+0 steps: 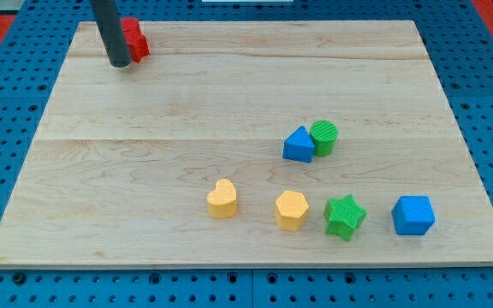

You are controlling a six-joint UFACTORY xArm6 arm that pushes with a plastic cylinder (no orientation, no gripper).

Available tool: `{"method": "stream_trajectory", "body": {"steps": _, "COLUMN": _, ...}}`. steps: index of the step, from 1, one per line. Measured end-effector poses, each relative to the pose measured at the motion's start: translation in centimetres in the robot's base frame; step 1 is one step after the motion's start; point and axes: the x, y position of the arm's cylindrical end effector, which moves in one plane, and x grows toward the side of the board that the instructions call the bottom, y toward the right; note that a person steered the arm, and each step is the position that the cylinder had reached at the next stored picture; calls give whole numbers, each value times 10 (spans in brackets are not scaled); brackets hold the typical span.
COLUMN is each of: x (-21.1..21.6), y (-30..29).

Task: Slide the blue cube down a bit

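Blue cube (413,215) is being left untouched near the board's (229,103) bottom right corner.
My tip (120,62), jawless, is being held at the top left corner, touching a red block (136,38).

My tip (119,63) touches the red block (134,38) at the board's (144,171) top-left, well apart from the blue cube (413,215).

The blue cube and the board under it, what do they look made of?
The blue cube looks like plastic, perhaps 3D-printed: uniform matte colour, faint ridged faces; I can't be certain. The board looks like light, unpainted wood: grain lines and plank seams run across it. My tip is far off at the view's top left.
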Motion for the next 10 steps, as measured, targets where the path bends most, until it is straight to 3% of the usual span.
{"method": "stream_trajectory", "body": {"steps": 2, "x": 2, "y": 0}}
{"method": "stream_trajectory", "body": {"steps": 3, "x": 28, "y": 15}}
{"method": "stream_trajectory", "body": {"steps": 4, "x": 76, "y": 51}}
{"method": "stream_trajectory", "body": {"steps": 7, "x": 167, "y": 203}}
{"method": "stream_trajectory", "body": {"steps": 8, "x": 209, "y": 225}}
{"method": "stream_trajectory", "body": {"steps": 10, "x": 219, "y": 309}}
